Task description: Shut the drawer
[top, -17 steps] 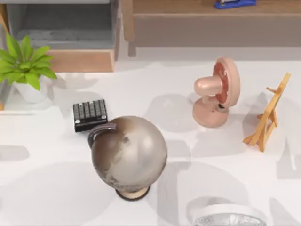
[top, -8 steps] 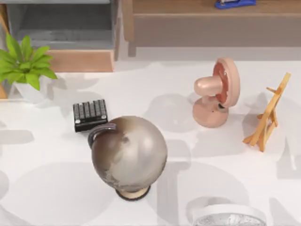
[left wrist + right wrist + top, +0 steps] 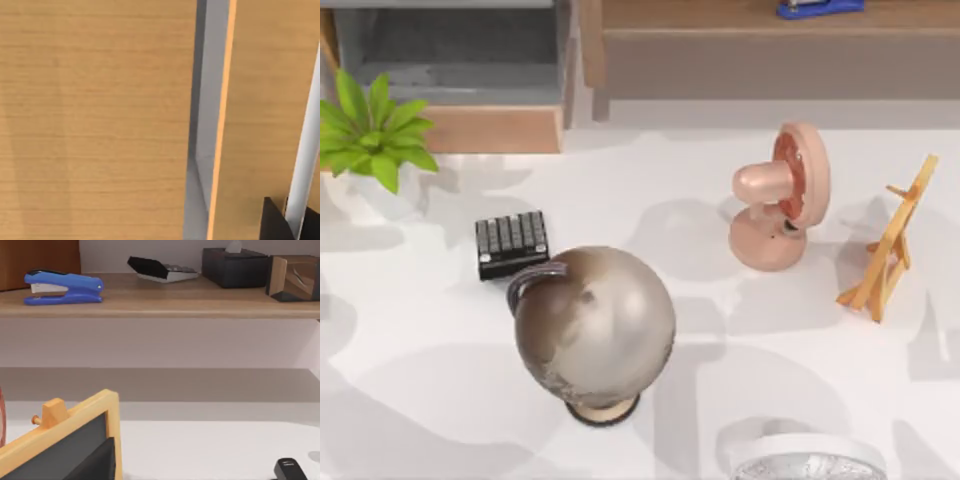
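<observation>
left fingers [image 3: 280, 222] — dark, close up

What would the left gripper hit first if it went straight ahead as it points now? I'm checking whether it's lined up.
Probably the tan wooden panel filling its wrist view; which panel that is, I cannot tell.

table [image 3: 720, 300] | globe [image 3: 595, 325] | calculator [image 3: 511, 243] | fan [image 3: 780, 195] | easel [image 3: 890, 245]

No text, label, brand, number or sign can be read on anything; the keys of the small black keypad [image 3: 511, 243] on the white counter [image 3: 700, 300] are too small to make out.
</observation>
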